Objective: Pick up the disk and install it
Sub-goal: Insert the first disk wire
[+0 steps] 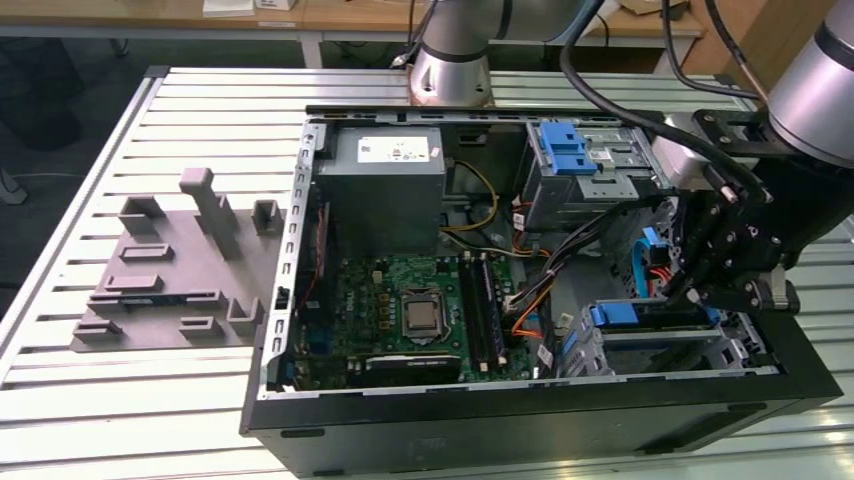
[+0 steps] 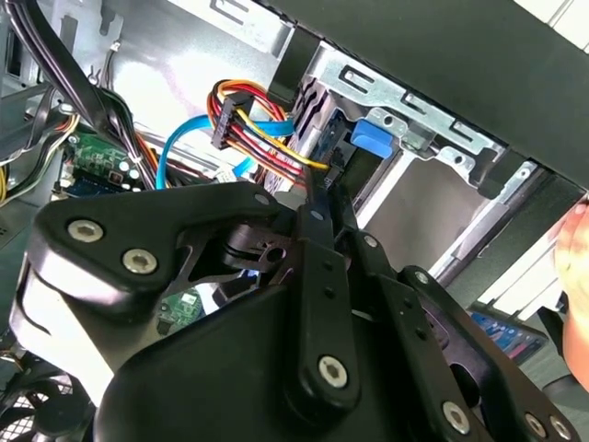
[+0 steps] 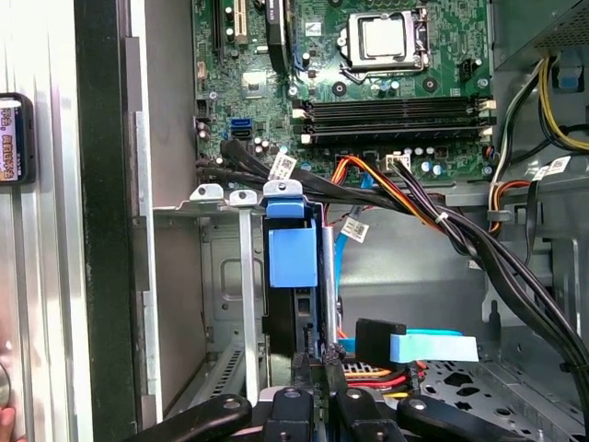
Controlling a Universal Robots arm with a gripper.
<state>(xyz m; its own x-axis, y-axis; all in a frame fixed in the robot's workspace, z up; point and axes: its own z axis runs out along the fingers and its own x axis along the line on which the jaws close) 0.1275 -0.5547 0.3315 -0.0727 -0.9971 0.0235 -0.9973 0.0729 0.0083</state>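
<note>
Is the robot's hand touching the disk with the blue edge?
Cannot tell. In the first wrist view the hand sits right at the disk standing in its slot, but the meeting spot is too dark to judge.

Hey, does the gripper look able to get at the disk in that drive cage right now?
Probably yes: the gripper is already down at the disk, which stands on edge in the drive cage; only cables run nearby.

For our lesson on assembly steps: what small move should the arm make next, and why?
Probably push the disk a little deeper into the drive cage: its blue carrier sits in the slot, with the pincer close behind it.
</note>
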